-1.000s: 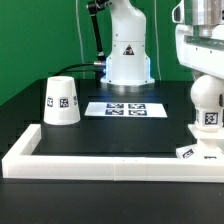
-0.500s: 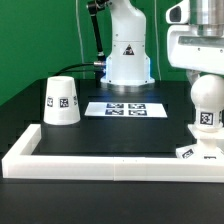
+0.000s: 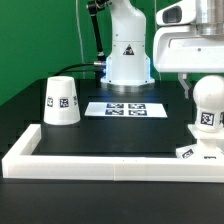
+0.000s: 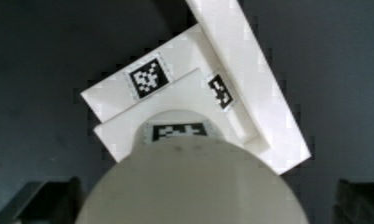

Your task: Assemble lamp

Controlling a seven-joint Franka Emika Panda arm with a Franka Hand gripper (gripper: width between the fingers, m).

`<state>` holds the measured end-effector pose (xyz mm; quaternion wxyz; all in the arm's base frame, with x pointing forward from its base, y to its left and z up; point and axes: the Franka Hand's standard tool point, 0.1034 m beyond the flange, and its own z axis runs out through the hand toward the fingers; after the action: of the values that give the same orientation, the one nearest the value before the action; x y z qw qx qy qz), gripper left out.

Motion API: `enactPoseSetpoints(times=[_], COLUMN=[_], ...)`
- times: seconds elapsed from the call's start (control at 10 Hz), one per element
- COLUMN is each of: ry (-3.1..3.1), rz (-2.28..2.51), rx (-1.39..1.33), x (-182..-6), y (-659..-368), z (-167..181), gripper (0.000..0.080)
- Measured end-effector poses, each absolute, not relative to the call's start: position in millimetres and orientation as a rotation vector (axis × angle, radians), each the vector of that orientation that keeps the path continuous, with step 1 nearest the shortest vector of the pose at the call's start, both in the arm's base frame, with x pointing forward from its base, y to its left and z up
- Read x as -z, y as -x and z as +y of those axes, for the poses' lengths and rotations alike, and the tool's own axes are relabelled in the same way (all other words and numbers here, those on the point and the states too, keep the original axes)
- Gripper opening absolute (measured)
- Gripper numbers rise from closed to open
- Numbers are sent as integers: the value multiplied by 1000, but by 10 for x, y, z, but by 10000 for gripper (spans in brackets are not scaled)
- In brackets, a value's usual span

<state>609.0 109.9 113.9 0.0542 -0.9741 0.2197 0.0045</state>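
Smooth white bulb was seen upright on the flat base, beneath the widely parted gripper
Three white plastic lamp parts were counted, each marked with black-and-white square tags: one rounded, ball-like bulb, one flat angular base and one tapered cup-shaped shade, the last set wider end down, well apart at the exterior view's left. The bulb was seated on the base just beside the long white rail at the exterior view's right; in the wrist view its dome was framed between two dark fingertips, neither seen touching it, so nothing was gripped. One marker board was laid flat on the black table
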Motion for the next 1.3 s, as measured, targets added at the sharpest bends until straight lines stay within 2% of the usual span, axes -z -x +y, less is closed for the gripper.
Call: enactPoseSetpoints(times=[0.4, 1.0, 1.3], ry=[3029, 2979, 2884], rz=[199, -878, -1205], rx=[13, 58, 64], x=[-1139, -1138, -1141], y=[-6089, -6111, -6121], z=[1107, 1037, 1025], gripper=[698, 698, 698])
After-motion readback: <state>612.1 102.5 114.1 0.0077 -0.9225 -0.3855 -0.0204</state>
